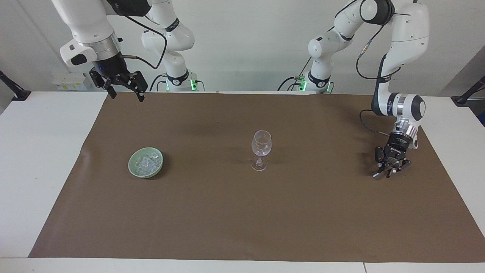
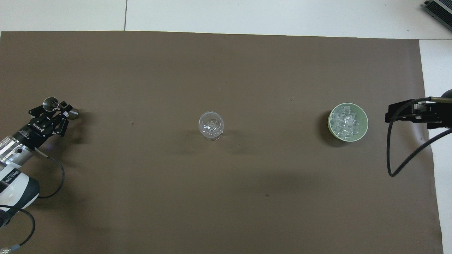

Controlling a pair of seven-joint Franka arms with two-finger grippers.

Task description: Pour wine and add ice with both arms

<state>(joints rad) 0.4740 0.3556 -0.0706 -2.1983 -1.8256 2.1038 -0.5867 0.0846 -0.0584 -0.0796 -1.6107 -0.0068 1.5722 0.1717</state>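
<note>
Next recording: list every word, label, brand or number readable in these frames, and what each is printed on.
White lettering on the left gripper body: too small and slanted to read.
Dark print on the left arm's white wrist: too blurred to read.
Dark print on the arm bands near the bases: too small to read.
Nothing readable elsewhere.
</note>
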